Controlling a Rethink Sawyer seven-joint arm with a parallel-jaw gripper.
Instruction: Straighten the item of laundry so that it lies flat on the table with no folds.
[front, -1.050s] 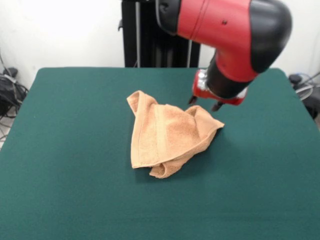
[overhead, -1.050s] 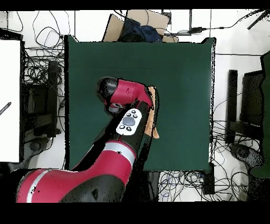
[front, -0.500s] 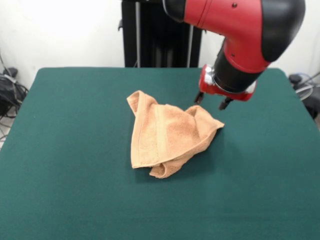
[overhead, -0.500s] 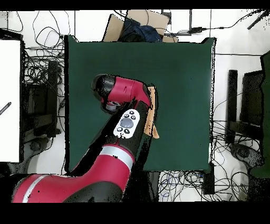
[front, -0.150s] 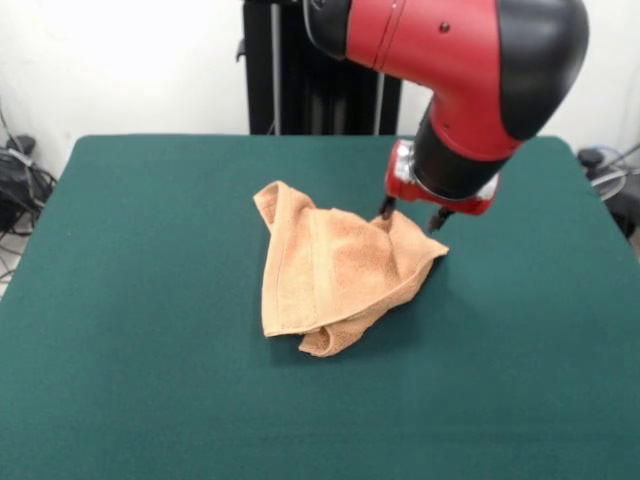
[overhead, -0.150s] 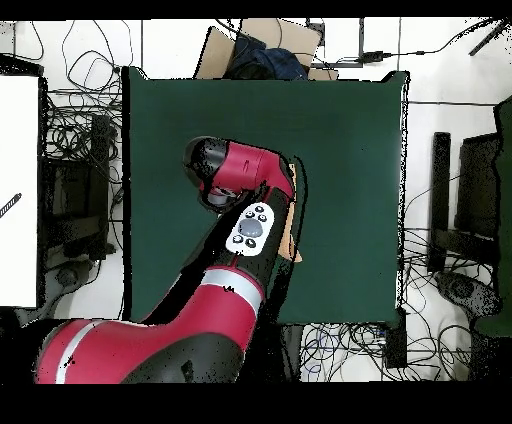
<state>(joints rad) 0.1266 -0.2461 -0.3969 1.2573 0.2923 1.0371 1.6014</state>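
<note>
Hovering open and empty, gripper (front, -0.150s: 410, 213) sits just above towel (front, -0.150s: 335, 268) far corner; towel crumpled w/ folds on table (front, -0.150s: 130, 300), flattening basically not begun.

You see the towel (front, -0.150s: 335, 268), peach-orange terry cloth, lying crumpled near the middle of the table (front, -0.150s: 130, 300). It is folded over itself into a rough triangle: one corner rises at the upper left, one points right, and a rolled fold sits at the lower edge. A woven border band runs along its left side. The table is covered in dark green cloth.
</note>
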